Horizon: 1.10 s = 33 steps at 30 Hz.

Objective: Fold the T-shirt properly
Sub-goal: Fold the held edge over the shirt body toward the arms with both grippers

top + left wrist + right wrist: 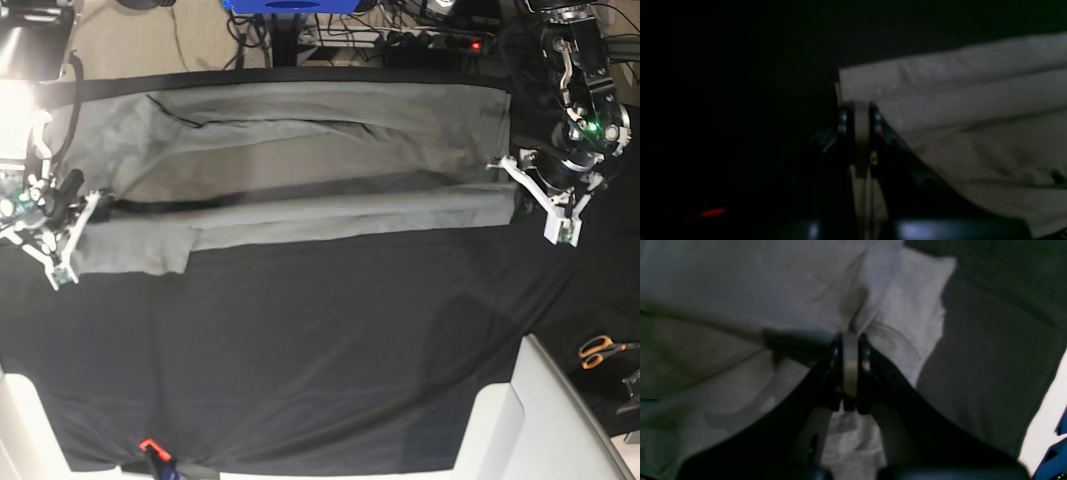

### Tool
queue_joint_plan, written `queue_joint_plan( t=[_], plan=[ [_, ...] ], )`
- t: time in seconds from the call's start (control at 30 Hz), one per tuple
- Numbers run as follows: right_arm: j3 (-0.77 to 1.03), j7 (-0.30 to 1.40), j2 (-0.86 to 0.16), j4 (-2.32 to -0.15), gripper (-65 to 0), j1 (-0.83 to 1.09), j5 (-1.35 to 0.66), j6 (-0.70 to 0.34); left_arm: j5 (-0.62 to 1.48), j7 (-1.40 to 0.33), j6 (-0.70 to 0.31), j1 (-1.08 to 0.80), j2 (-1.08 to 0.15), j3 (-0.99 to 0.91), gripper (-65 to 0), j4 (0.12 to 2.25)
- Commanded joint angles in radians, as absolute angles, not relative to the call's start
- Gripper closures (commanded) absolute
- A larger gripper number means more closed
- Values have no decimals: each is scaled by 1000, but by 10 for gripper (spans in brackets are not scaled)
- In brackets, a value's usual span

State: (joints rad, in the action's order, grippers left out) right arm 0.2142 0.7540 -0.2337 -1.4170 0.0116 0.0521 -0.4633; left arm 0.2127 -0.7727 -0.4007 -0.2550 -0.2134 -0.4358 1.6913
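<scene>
The grey T-shirt (300,150) lies stretched in a long band across the far part of the black table cloth (300,340), with lengthwise folds along it. My left gripper (493,166) is at its right end in the base view, shut on the fabric's corner. In the left wrist view the left gripper (857,111) pinches the T-shirt (957,96) at its edge. My right gripper (97,199) holds the opposite end, near the sleeve. The right wrist view shows the right gripper (850,338) shut on a bunched pinch of the T-shirt (740,290).
Orange-handled scissors (601,350) lie off the table at the right. White panels (540,420) stand at the near corners. A blue object (290,5) and cables with a power strip (450,42) sit behind the table's far edge.
</scene>
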Motion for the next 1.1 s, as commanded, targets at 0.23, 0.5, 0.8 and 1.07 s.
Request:
queue_joint_plan(
  t=[0.23,0.5,0.8,1.07],
  plan=[
    [220,774,-249,-1443,0,19,50,-456,216,-817,-401,-259,-229,-432,0,1732],
    [251,785,-226,-1508,0,74,54,-453,216,-817,-414,-260,-237,-432,0,1728],
    [285,792,-196,-1508,0,96,53,-458,214,-814,-414,-309,-234,-433,0,1730],
    [285,791,-194,-1498,0,97,53,-458,214,-814,-414,-312,-234,-430,0,1728]
  ],
)
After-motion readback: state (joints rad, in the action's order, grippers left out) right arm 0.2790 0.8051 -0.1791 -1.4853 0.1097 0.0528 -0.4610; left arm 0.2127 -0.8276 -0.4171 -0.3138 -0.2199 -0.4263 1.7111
